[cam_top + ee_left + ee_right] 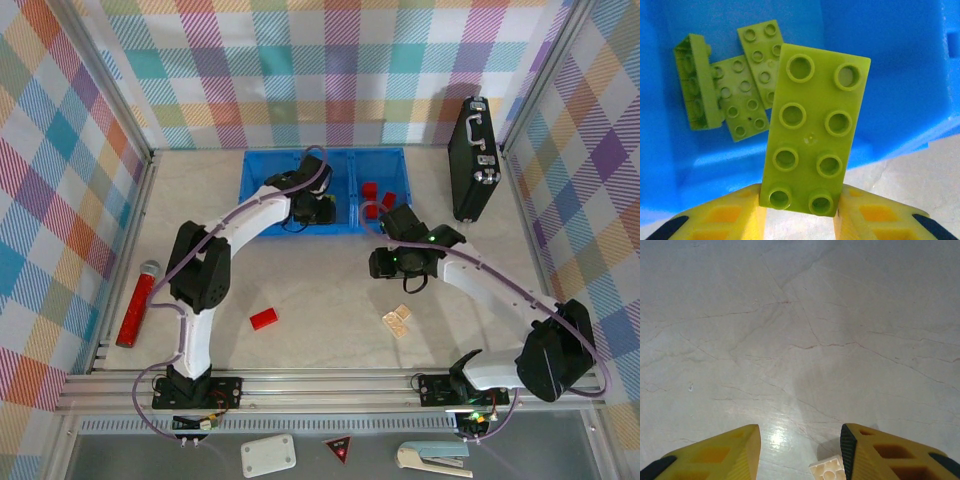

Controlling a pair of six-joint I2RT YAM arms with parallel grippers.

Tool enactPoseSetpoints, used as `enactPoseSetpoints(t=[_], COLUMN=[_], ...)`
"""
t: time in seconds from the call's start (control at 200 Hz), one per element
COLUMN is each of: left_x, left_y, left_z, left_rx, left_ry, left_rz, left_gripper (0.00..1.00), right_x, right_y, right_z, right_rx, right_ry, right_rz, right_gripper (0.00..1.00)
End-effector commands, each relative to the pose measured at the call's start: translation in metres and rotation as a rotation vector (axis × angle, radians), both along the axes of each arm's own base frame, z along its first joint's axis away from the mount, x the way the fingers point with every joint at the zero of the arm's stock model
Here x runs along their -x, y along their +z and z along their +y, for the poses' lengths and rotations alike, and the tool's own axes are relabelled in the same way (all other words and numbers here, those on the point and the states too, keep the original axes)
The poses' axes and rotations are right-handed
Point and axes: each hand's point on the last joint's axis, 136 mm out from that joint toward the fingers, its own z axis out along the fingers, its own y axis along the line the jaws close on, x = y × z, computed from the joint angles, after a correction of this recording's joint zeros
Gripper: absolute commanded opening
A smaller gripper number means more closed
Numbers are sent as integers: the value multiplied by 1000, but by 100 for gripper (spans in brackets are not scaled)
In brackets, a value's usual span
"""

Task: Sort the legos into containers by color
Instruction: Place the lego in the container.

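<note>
Progress looks past halfway: three lime green studded plastic bricks (742,102) lie in one compartment of the long bright-blue plastic bin (250,175) at the counter's (320,290) far edge, and red bricks (377,192) lie in its right-end one. The left gripper (800,202) hangs over the greens, jaws holding a fourth lime green brick (812,127). One red brick (264,319) mid-counter and pale beige bricks (397,320) nearer the front edge remain, near the right gripper (800,440), whose jaws are wide and empty. A black case (473,160) in the far right corner and a red cylinder (137,303) at the left edge seem to obstruct nothing.
</note>
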Motion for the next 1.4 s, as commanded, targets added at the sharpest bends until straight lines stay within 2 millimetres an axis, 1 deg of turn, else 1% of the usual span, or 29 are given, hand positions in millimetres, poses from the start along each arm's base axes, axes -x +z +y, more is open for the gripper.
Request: enactPoseSetpoints(t=[0.0,0.04,0.245,0.52,0.63,0.8,1.11,1.23,1.395], left_x=[-5,-9,-25,-37,-39,-39,-32,-26,-14], left_y=[-2,-3,-12,-24,-23,-17,-4,3,11], left_z=[-20,-26,-40,-46,-49,-51,-47,-42,-29], left_rx=[73,94,147,175,196,212,218,202,165], left_ry=[6,4,13,14,11,2,-11,-23,-29], left_rz=[21,15,9,14,10,0,-13,-18,-30], left_gripper=[37,37,37,39,41,45,45,45,45], right_x=[9,10,18,24,24,24,28,29,34], right_y=[2,3,5,8,8,8,4,2,-6], right_z=[-7,-8,-16,-23,-24,-23,-25,-25,-27], right_rx=[8,5,6,7,4,1,6,8,14], right_ry=[-23,-28,-45,-59,-65,-64,-63,-62,-67], right_rz=[2,1,-7,-15,-17,-15,-3,5,27], right_gripper=[48,48,47,47,48,48,48,49,49])
